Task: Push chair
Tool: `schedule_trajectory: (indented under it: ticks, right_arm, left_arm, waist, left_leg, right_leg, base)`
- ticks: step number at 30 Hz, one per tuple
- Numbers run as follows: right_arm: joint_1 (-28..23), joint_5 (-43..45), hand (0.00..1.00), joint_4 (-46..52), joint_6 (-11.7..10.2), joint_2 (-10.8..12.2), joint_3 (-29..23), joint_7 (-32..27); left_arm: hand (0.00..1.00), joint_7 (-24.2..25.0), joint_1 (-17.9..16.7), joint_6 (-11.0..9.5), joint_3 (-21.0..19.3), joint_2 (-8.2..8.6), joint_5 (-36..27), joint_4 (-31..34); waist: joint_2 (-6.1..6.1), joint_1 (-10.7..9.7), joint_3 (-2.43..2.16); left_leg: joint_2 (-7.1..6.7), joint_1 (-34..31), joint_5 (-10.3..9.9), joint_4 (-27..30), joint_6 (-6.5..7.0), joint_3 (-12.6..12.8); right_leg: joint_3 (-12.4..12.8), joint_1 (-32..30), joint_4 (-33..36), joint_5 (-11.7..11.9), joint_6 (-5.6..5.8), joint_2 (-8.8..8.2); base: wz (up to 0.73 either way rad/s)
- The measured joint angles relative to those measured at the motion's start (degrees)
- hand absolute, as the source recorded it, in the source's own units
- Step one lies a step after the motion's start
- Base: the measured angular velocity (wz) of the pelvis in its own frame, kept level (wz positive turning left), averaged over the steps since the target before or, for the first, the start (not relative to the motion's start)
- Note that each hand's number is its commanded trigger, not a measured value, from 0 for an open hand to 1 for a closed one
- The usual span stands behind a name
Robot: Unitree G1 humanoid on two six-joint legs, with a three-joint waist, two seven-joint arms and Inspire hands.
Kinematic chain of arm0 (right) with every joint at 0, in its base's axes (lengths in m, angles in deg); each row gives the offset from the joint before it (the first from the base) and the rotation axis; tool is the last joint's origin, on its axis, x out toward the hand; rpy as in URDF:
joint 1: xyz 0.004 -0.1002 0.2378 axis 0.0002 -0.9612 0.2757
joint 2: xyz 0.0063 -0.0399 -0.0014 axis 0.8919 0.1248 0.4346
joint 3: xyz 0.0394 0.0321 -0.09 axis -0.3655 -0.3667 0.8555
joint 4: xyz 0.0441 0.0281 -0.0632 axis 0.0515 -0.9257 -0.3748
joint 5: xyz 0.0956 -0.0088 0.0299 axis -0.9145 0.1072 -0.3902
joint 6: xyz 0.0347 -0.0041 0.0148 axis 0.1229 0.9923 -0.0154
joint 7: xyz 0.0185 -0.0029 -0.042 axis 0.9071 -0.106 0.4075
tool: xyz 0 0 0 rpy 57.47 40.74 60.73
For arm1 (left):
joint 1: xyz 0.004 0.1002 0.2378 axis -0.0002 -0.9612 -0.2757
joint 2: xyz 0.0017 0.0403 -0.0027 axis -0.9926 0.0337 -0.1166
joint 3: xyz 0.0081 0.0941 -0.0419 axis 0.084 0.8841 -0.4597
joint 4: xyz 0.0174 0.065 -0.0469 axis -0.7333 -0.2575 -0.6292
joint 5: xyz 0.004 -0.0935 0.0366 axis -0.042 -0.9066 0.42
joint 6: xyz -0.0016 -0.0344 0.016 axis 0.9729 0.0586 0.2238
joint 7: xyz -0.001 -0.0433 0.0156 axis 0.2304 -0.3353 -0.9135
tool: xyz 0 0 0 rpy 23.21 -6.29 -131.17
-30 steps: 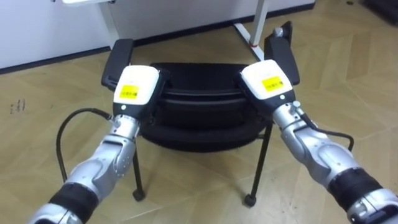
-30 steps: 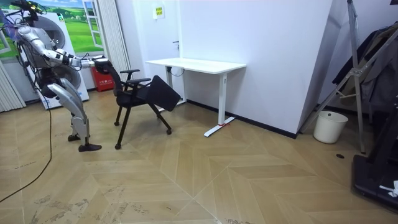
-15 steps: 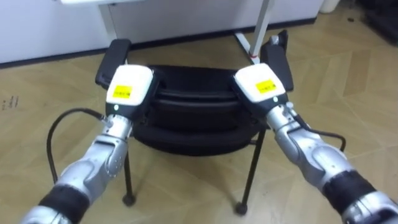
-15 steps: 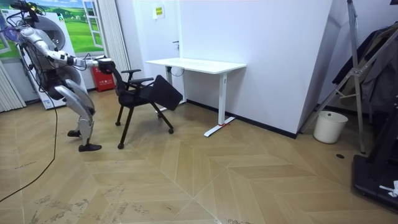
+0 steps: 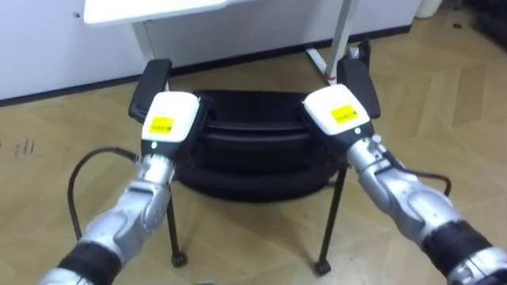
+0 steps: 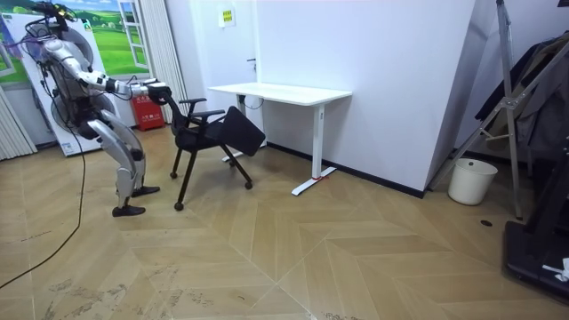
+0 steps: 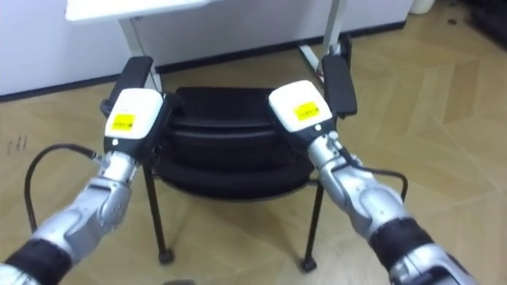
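Fingers: hidden beyond the white backs of my left hand [image 5: 169,119] and right hand [image 5: 337,117]; I cannot tell whether they curl or lie flat.

Hands: both set against the top of the backrest, one toward each end, just inside the armrests.

Chair [image 5: 253,154]: black, standing on the wood floor between me and the white desk [image 6: 283,92].

Change: against a second ago, the room view has the chair nearer the desk, and I stand a little further on behind it. The desktop's edge now shows at the top of my eye view.

Meaning: I judge the push is under way and working. The chair is not yet under the desk, so more forward travel remains.
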Motion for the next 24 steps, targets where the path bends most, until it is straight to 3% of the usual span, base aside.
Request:
schedule_trajectory:
  ticks: [3,7,11,16,18,21,22,23,24]
  right_arm:
    - [-0.32,0.17,1.00,1.19,0.51,0.04,-0.04,0.09]
    - [-1.71,1.65,1.00,5.44,1.63,-0.08,0.01,2.13]
    - [-2.81,1.88,1.00,7.05,2.47,-0.19,0.49,3.28]
    - [-3.00,1.80,1.00,8.39,3.41,-0.87,0.90,4.07]
    - [-3.05,1.59,1.00,8.52,3.70,-0.86,1.07,4.06]
    - [-3.14,1.31,1.00,8.39,4.25,-0.32,1.34,4.53]
    - [-3.37,1.31,1.00,8.39,4.37,-0.33,1.34,4.68]
    - [-3.42,1.31,1.00,8.46,4.51,0.03,1.34,4.61]
    - [-3.44,1.31,1.00,8.56,4.51,0.11,1.34,4.61]
  left_arm:
    - [1.00,0.23,-0.12,0.17,-0.08,-0.47,0.02,0.99]
    - [1.00,0.31,-3.55,0.51,-1.67,-1.30,0.03,4.60]
    - [1.00,0.47,-5.35,0.57,-2.00,-1.52,0.14,5.66]
    - [1.00,1.60,-5.68,1.50,-2.01,-1.93,0.15,7.35]
    - [1.00,1.99,-5.58,1.51,-2.07,-2.03,0.15,7.55]
    - [1.00,2.74,-5.33,1.09,-2.09,-2.63,0.49,7.77]
    - [1.00,2.79,-5.36,0.87,-2.01,-3.19,0.50,7.81]
    - [1.00,2.79,-5.20,0.88,-1.94,-3.79,0.50,7.95]
    - [1.00,2.82,-5.05,0.89,-1.96,-3.98,0.51,7.97]
  waist:
    - [0.12,-0.04,-0.14]
    - [0.12,0.14,-0.32]
    - [0.08,-0.11,-0.59]
    - [-0.18,-0.19,-1.17]
    - [-0.29,-0.02,-1.32]
    - [-0.36,0.44,-1.30]
    - [-0.46,0.67,-1.41]
    - [-0.50,1.11,-1.49]
    - [-0.54,1.28,-1.49]
  left_leg:
    - [-0.21,0.62,-0.20,-1.25,0.33,0.30]
    - [-1.14,3.30,-0.49,-4.74,1.75,2.95]
    - [-3.08,6.77,-1.44,-7.53,3.07,4.02]
    - [-4.78,8.19,-3.42,-7.76,4.53,4.44]
    - [-5.19,8.77,-4.15,-7.81,5.06,4.51]
    - [-5.20,10.83,-4.45,-9.12,5.42,3.63]
    - [-5.19,11.42,-4.42,-9.70,5.44,2.38]
    - [-5.05,11.48,-4.26,-10.01,5.18,0.78]
    - [-5.03,11.50,-4.16,-10.18,5.02,-0.01]
  right_leg:
    - [-0.05,1.00,-2.54,0.56,0.93,0.10]
    - [1.67,2.61,-5.74,1.39,1.98,-0.80]
    - [1.68,6.28,-8.55,1.64,3.67,-2.40]
    - [1.16,6.31,-5.60,2.22,5.88,-4.68]
    - [0.95,6.34,-4.77,2.65,6.15,-5.12]
    - [0.96,5.88,-2.94,5.30,6.09,-4.99]
    - [1.67,4.60,-2.76,4.76,5.98,-4.21]
    - [2.90,3.40,-5.80,3.91,5.32,-1.98]
    - [3.40,2.63,-7.66,4.02,4.94,-0.92]
  base:
    - [-0.02]
    - [-0.15]
    - [-0.03]
    - [0.02]
    - [0.00]
    - [0.00]
    - [0.00]
    - [0.04]
    - [0.25]
